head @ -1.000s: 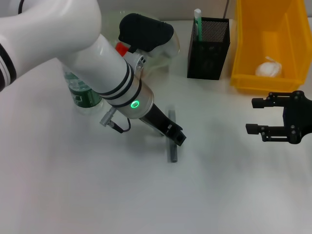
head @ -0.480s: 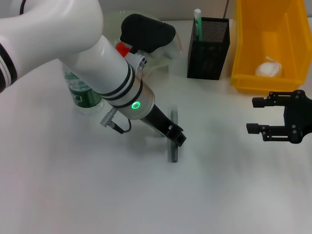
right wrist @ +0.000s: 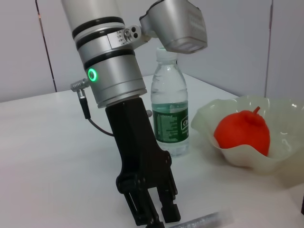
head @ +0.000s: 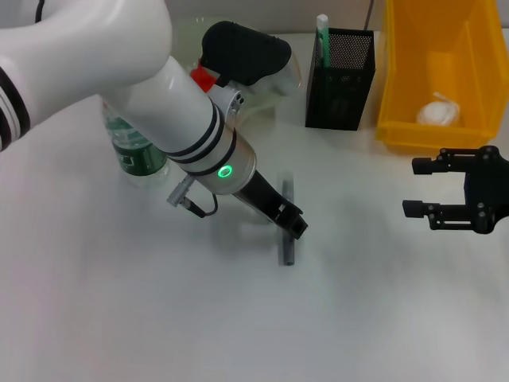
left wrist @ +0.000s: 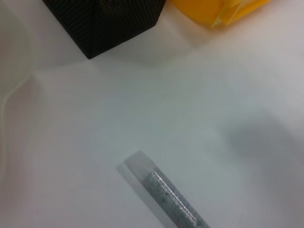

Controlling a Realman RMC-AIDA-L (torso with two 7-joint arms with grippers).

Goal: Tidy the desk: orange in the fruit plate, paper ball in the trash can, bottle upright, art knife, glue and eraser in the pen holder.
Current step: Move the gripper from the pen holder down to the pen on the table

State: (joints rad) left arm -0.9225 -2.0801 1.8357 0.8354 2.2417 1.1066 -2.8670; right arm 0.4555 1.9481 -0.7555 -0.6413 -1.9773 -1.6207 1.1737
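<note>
My left gripper (head: 293, 226) is down at the table's middle, shut on the grey art knife (head: 286, 239), which lies flat and shows in the left wrist view (left wrist: 176, 202). From the right wrist view its fingers (right wrist: 167, 209) stand close together at the knife (right wrist: 205, 221). The bottle (head: 137, 153) stands upright behind the left arm. The orange (right wrist: 242, 132) sits in the fruit plate (right wrist: 206, 121). The mint-green glue (head: 322, 33) stands in the pen holder (head: 340, 79). The paper ball (head: 439, 112) lies in the trash can (head: 398, 87). My right gripper (head: 413, 189) is open and empty at the right. The eraser is out of view.
The left arm's bulk covers the back left of the table and most of the fruit plate in the head view. The pen holder (left wrist: 104, 23) and trash can (left wrist: 213, 9) stand beyond the knife's far end.
The left gripper and the art knife have shifted slightly to the right together. The right gripper has not moved.
</note>
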